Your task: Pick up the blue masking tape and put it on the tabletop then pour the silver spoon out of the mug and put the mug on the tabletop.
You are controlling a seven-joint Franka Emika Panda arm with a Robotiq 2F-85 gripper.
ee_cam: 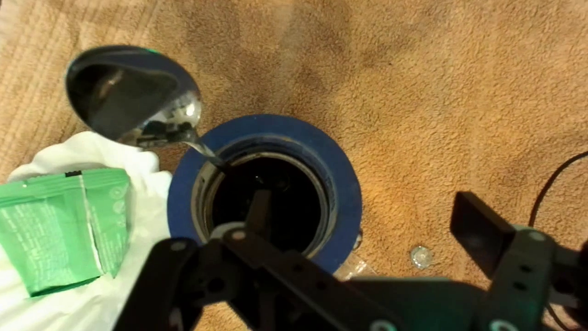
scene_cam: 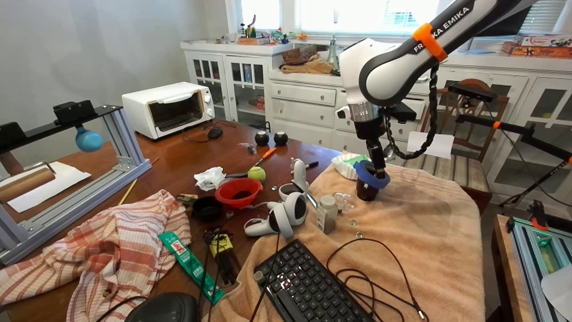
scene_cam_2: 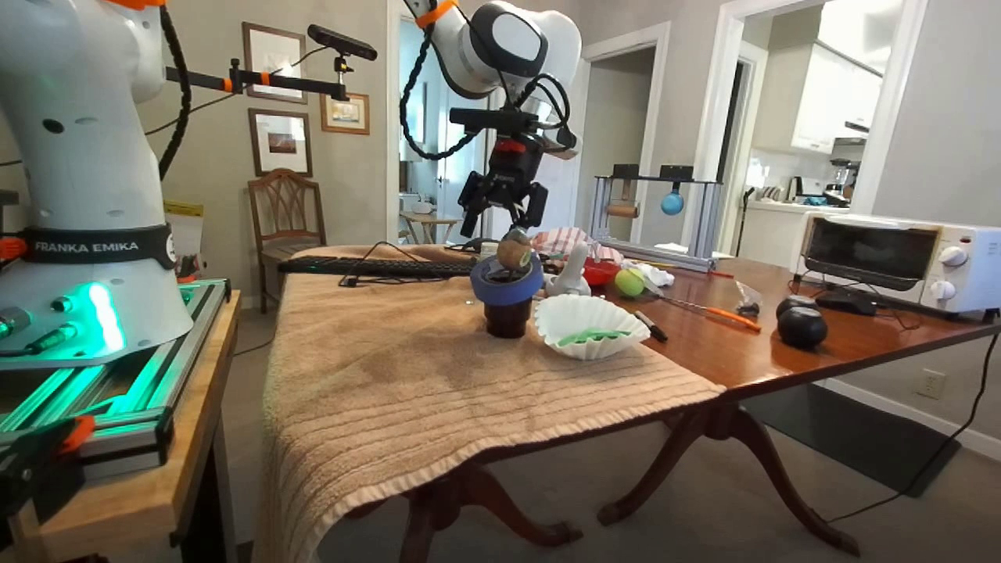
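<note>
Both fingers [ee_cam: 480, 234] of the empty gripper [scene_cam_2: 500, 227] stand wide apart above the blue masking tape [scene_cam_2: 507, 292], which sits at the top of the mug [scene_cam_2: 507, 321]. Lower one inside the ring, one outside, pinch, then lift straight past the silver spoon [ee_cam: 131, 99].

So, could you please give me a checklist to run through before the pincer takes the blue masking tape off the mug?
1. Pincer open: ok.
2. Pincer lowered to the blue masking tape: not ok; in an exterior view it hangs above the ring.
3. Mug upright beneath the tape: ok.
4. Spoon out of the tape's path: not ok; in the wrist view the silver spoon runs through the ring into the mug.
5. Gap between tape and white coffee filter: cannot tell; they overlap in the pictures.
</note>
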